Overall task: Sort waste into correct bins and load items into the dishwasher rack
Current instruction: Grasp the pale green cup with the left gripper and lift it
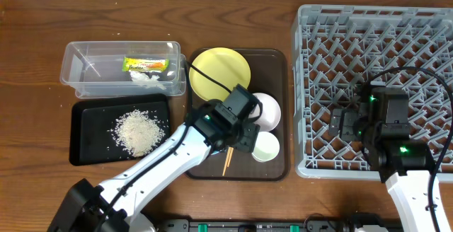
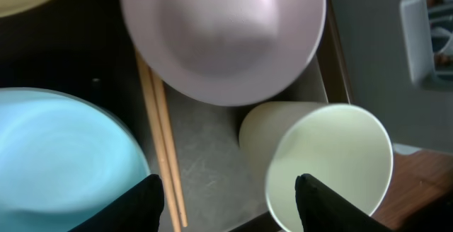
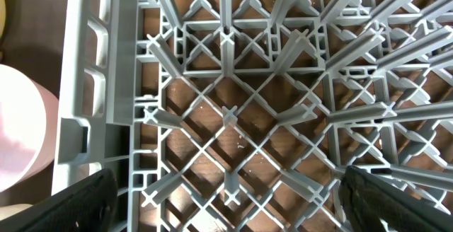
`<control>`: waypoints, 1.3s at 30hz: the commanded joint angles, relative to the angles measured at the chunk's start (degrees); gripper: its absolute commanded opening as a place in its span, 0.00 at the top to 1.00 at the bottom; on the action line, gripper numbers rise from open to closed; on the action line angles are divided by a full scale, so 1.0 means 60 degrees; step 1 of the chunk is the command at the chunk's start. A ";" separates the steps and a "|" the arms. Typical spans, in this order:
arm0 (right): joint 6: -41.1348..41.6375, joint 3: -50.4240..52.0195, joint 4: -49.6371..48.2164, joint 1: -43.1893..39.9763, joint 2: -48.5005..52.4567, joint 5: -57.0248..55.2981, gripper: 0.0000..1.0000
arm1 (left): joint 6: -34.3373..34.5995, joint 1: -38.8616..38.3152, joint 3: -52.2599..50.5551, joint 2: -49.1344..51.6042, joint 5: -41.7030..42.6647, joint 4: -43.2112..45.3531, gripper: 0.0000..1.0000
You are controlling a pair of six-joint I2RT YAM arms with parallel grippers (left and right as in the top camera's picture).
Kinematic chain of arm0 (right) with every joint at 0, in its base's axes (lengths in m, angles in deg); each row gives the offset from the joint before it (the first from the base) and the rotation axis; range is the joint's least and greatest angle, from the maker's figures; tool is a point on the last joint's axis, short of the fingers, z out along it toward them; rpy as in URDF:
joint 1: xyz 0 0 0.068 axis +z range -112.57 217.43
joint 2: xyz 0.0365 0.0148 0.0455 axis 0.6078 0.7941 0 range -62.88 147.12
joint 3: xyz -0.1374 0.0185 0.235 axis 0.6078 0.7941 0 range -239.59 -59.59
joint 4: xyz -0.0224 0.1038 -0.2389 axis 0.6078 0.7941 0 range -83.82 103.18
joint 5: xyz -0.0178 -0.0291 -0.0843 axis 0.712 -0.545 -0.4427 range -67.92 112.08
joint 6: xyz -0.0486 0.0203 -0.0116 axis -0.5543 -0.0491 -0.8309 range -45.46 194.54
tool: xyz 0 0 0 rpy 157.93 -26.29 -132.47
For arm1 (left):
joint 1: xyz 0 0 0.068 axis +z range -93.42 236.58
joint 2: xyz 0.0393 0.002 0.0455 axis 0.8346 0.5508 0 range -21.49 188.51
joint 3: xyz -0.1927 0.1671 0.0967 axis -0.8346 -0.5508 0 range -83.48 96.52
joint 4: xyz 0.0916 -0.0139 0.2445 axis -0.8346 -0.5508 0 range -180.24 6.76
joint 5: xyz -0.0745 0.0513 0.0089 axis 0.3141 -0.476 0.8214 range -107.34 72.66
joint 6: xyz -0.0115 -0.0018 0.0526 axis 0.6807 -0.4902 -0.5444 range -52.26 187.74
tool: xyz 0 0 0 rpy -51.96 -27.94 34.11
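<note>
My left gripper (image 1: 244, 131) hovers open over the brown serving tray (image 1: 277, 62). In the left wrist view its fingers (image 2: 230, 202) straddle the two wooden chopsticks (image 2: 163, 140), with the light blue bowl (image 2: 56, 154) to the left and the pale green-white cup (image 2: 329, 165) to the right. The white bowl (image 2: 219, 34) and yellow plate (image 1: 219, 73) lie beyond. The snack wrapper (image 1: 145, 64) and white tissue (image 1: 146, 76) lie in the clear tub (image 1: 78, 66). Rice (image 1: 139, 131) lies on the black tray (image 1: 85, 126). My right gripper (image 1: 347, 122) is open and empty over the grey rack (image 1: 375, 34).
In the right wrist view the open fingers (image 3: 226, 196) sit above the rack's lattice (image 3: 226, 112) near its left wall, with the white bowl (image 3: 21, 133) just outside. The cup (image 1: 266, 146) and chopsticks (image 1: 228, 160) are at the serving tray's front edge.
</note>
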 commanded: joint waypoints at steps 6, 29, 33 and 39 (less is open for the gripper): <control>0.0091 -0.0178 0.0044 0.0091 -0.0033 -0.0062 0.02 | -0.0040 -0.0335 -0.0200 0.0747 -0.0237 0.0168 0.43; 0.0087 -0.0178 0.0164 0.0091 -0.0033 -0.0062 0.01 | 0.0018 -0.0397 -0.0095 0.1024 0.0506 0.0251 0.94; 0.0084 -0.0178 0.0146 0.0091 -0.0033 -0.0062 0.01 | 0.0018 -0.0091 0.0361 0.0291 0.0510 -0.0372 0.94; 0.0087 -0.0178 -0.0324 0.0087 -0.0036 -0.0062 0.01 | -0.0193 0.1224 0.1096 -0.1235 0.0794 -0.0284 0.94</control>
